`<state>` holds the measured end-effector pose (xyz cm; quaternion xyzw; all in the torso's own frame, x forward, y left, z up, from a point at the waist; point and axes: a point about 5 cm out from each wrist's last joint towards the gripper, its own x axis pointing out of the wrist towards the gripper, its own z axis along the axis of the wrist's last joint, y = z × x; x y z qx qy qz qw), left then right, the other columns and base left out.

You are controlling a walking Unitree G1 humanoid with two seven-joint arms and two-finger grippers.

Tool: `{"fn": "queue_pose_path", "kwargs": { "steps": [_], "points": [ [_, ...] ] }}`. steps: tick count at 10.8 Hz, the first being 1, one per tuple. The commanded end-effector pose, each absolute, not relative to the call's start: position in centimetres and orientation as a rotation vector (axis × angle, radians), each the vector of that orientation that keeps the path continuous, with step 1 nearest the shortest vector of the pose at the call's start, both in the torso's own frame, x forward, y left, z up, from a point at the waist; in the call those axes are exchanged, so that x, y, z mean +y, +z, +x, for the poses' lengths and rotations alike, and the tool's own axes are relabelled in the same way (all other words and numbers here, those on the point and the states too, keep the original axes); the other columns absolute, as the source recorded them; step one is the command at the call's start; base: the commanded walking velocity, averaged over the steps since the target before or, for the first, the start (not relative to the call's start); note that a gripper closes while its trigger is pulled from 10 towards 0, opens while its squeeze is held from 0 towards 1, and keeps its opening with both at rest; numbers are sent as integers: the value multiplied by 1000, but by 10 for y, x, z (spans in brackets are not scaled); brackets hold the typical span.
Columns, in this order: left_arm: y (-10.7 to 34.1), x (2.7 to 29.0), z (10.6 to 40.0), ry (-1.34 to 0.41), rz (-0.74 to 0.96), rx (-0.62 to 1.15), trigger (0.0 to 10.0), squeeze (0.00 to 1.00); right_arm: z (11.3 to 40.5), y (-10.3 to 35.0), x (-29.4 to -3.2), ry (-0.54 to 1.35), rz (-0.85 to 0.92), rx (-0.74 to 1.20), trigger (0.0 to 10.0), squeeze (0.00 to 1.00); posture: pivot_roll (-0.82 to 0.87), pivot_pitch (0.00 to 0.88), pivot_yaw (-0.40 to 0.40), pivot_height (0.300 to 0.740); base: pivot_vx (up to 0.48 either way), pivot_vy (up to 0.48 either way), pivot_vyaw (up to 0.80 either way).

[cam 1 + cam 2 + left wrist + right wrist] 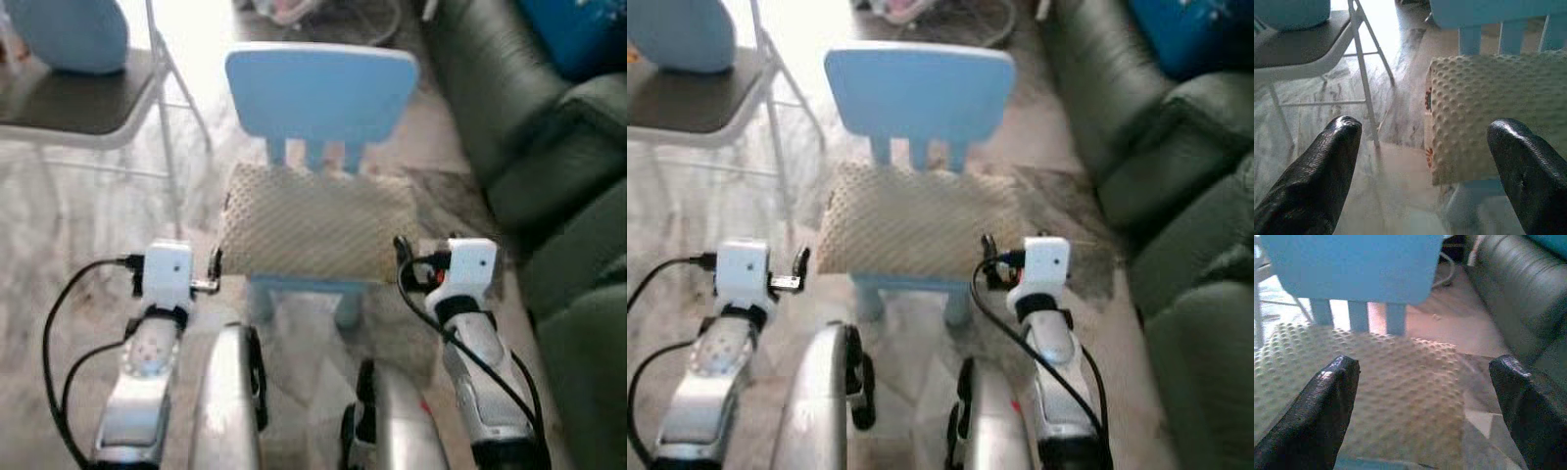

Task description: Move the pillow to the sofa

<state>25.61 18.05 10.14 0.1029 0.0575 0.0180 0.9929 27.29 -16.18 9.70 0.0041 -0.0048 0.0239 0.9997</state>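
Nearest the robot, the left gripper (1425, 161) and the right gripper (1420, 396) are both raised in front of a small blue chair (321, 93), one at each end of the pillow (315, 220). Each gripper has its two black fingers spread wide apart with nothing between them. The left one sits just beside the pillow's left end, the right one at its right front corner; neither clearly touches it.

The single beige, bumpy pillow lies flat on the chair's seat, covering it from the front edge back to the slats of the backrest and overhanging the left edge a little. So the carry has not begun: the pillow is not yet grasped, lifted or moved.

Further off, the dark green sofa (549, 176) runs along the robot's right, near the chair, with a blue object (578, 34) on it. One folding chair (88, 98) stands to the left, bearing a pale blue cushion (69, 29).
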Motion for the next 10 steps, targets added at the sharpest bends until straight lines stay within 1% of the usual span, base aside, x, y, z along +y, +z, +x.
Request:
{"fn": "queue_pose_path", "kwargs": {
  "steps": [1, 5, 8, 10],
  "points": [
    [102, 180, 256, 37, 217, 115, 10000, 0, 271, 96, -166, 42, 11, -2, 10000, 0, -7, 278, -31, 640, 0, 0, 0],
    [99, 180, 257, 38, 207, 128, 10000, 0, 271, 97, -162, 67, 22, -6, 10000, 0, -13, 281, -30, 640, 0, 0, 0],
    [99, 180, 258, 50, 206, 126, 10000, 0, 272, 96, -161, 75, 26, -3, 10000, 0, -13, 280, -32, 600, 0, 0, 0],
    [102, 181, 261, 74, 198, 121, 10000, 0, 272, 97, -160, 87, 29, -6, 10000, 0, -12, 282, -32, 555, 0, 0, 0]
  ]
}}
